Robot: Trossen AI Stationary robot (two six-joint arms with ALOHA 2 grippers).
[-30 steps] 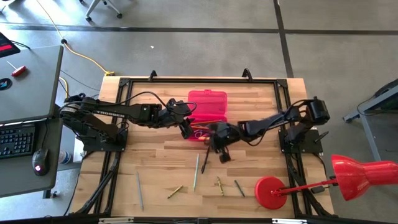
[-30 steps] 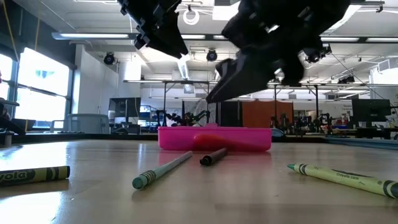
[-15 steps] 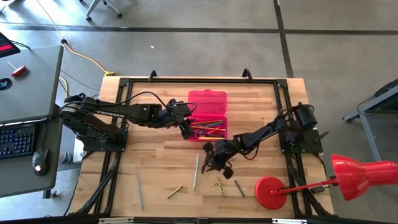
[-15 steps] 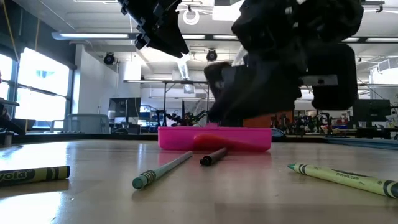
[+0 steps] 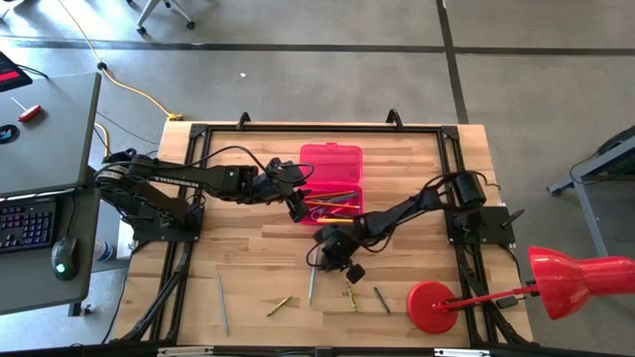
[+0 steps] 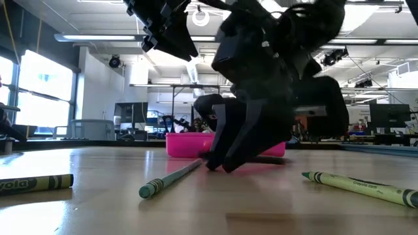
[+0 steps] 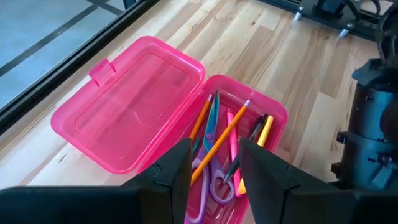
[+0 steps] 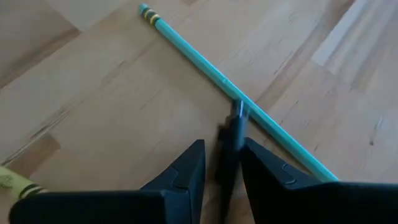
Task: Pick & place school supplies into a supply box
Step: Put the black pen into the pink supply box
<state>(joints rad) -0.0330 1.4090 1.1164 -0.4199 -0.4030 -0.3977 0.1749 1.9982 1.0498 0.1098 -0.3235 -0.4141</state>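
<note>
Descent has brought the right gripper (image 8: pixel 221 165) from beside the box (image 5: pixel 331 161) down to the table, fingers now straddling a dark pen (image 8: pixel 231 140) lying beside the teal pencil (image 8: pixel 205 59), so a pickup looks imminent, while the left gripper (image 7: pixel 214 165) hovers spread over the box.

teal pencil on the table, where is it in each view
High view: teal pencil below the right gripper.
Low view: lower left of centre, before the pink supply box.
Left wrist view: not in it.
Right wrist view: diagonal, crossing beyond a dark pen between the fingers.
Shared landmark: the right gripper.
</note>
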